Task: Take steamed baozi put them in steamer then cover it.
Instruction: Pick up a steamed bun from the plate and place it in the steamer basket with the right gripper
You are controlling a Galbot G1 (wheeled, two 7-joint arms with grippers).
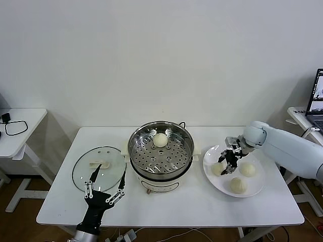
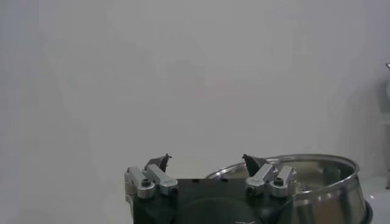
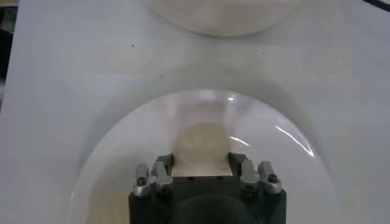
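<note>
The steamer (image 1: 135,151) stands open at the table's centre with one baozi (image 1: 160,139) on the far part of its perforated tray. Three baozi lie on a white plate (image 1: 255,189) to its right. My right gripper (image 1: 225,167) reaches down onto the plate's left baozi (image 1: 217,169). In the right wrist view its fingers (image 3: 163,171) press both sides of that baozi (image 3: 203,149), which still rests on the plate (image 3: 122,140). The glass cover (image 1: 108,174) lies flat left of the steamer. My left gripper (image 1: 105,194) is open and empty high above the table.
Two more baozi (image 1: 247,169) (image 1: 238,185) lie close to my right gripper on the plate. The steamer's rim (image 2: 329,182) shows beyond my left gripper (image 2: 207,161). A side table with a black cable (image 1: 15,127) stands far left, and a laptop (image 1: 317,101) far right.
</note>
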